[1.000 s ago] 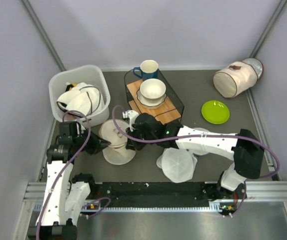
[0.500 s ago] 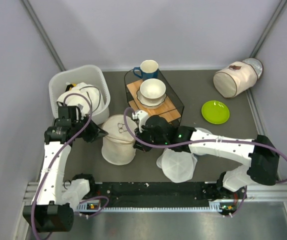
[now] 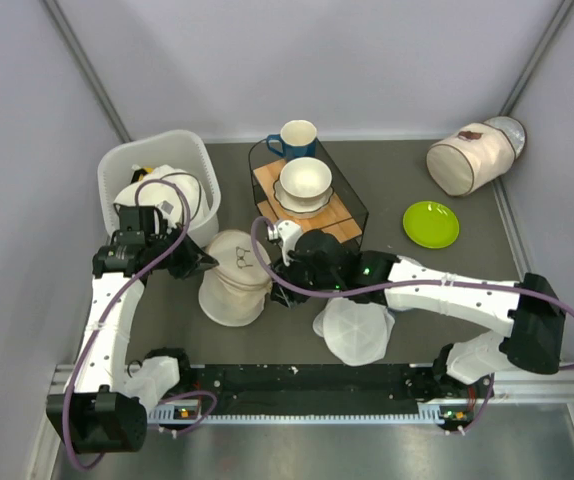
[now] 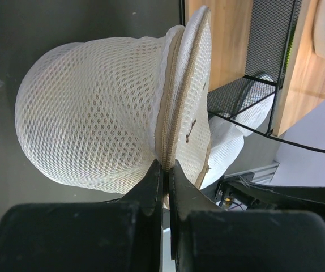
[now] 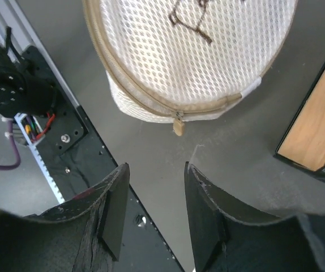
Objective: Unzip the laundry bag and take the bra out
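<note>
Pinching the zipped rim of the laundry bag (image 4: 94,113) with the left gripper (image 4: 165,165), jaws pressed together on the beige zip tape; holding the round mesh pouch tipped up on that edge, lower side seemingly down on the dark table (image 3: 397,175); hovering at the pouch's other side with the right gripper (image 5: 155,170), jaws spread and empty, just short of the small tan zip pull (image 5: 178,126) and not touching it; zip closed along all the rim in view, with the eyeglasses-like mark (image 5: 188,17) on the upper face; no sight of the bra, presumably inside behind the mesh, though impossible to tell. Judged as the very start of unzipping: pouch braced, right jaws just reopened after a hold at the rim by the pull. Next, most likely: easing the right jaws forward around the pull, closing on it, then drawing it round the rim while keeping the left pinch firm against the tug; a small, floppy tab, so easy to miss or lose. Round about: close behind the pouch, a black wire rack (image 4: 267,39) with a wooden board (image 4: 230,39), a white bowl (image 3: 305,180) and a blue mug (image 3: 297,137), crowding the right arm's sweep; beside the left arm, a white basket (image 3: 157,142) of pale cloth; under the right arm, a whiter translucent disc (image 3: 355,335); well apart at far right, a green plate (image 3: 430,224) and a white cylinder bag (image 3: 464,160) with brown trim.
</note>
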Robot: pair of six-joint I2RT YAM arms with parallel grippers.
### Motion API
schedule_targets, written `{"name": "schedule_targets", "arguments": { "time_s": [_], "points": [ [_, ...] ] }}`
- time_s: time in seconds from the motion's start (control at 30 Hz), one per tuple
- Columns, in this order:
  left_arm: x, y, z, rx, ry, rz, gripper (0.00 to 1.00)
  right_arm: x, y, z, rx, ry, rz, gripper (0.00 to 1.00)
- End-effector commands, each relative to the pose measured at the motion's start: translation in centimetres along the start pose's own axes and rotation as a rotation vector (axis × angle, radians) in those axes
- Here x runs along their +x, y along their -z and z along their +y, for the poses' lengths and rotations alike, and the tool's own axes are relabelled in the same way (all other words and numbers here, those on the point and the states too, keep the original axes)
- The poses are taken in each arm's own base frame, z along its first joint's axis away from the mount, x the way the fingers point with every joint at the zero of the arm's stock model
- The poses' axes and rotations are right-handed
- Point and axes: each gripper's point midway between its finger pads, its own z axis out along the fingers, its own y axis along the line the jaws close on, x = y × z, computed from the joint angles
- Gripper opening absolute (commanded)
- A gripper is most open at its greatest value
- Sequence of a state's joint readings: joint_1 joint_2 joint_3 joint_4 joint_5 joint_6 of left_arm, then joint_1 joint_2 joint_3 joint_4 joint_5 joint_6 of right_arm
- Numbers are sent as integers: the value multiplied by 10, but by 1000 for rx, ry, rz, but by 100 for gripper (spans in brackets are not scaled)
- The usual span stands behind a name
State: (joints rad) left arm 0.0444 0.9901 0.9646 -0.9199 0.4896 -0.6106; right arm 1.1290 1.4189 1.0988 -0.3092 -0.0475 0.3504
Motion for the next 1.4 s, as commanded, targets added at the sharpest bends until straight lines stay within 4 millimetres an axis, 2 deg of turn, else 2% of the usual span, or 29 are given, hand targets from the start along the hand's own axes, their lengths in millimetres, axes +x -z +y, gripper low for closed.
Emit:
{"name": "schedule_targets", "arguments": {
  "time_s": [0.0, 0.1, 0.23, 0.27, 0.33, 0.47, 0.6, 0.63, 0.7, 0.77, 0.9, 1.0, 1.07, 1.17, 1.37],
  "points": [
    [-7, 4, -12, 80, -86, -51, 0, -67, 39, 24, -58, 39, -180, 44],
    [-3, 4, -10, 84, -94, -44, 0, -85, 36, 29, -62, 46, -203, 44],
    [3, 1, -7, 87, -94, -31, 0, -100, 18, 36, -66, 48, -208, 43],
    [3, 1, -7, 89, -98, -31, 0, -96, 6, 35, -61, 48, -184, 43],
    [2, 3, -9, 97, -108, -37, 0, -97, -1, 37, -63, 57, -178, 43],
    [1, 2, -9, 95, -125, -33, 0, -90, -14, 38, -62, 64, -147, 43],
    [0, 2, -9, 93, -145, -29, 0, -81, -15, 35, -56, 70, -125, 43],
    [-2, 4, -9, 91, -156, -37, 0, -73, -15, 32, -50, 71, -106, 43],
    [-3, 4, -7, 76, -181, -40, 0, -69, -9, 32, -56, 69, -102, 43],
    [-8, 7, -9, 68, -209, -53, 0, -51, -7, 29, -66, 63, -65, 45],
    [-10, 9, -16, 99, -289, -37, 0, -18, -3, 28, -95, 23, -1, 53],
    [-12, 8, -19, 117, -305, -32, 0, -2, -7, 29, -122, -11, 24, 54],
    [-14, 8, -20, 120, -309, -38, 0, 3, -10, 32, -142, -26, 31, 55],
    [-14, 8, -20, 120, -316, -40, 0, 0, -16, 32, -144, -39, 12, 57],
    [-13, 7, -18, 118, -312, -34, 0, -13, -32, 32, -138, -35, -38, 57]
  ]
}}
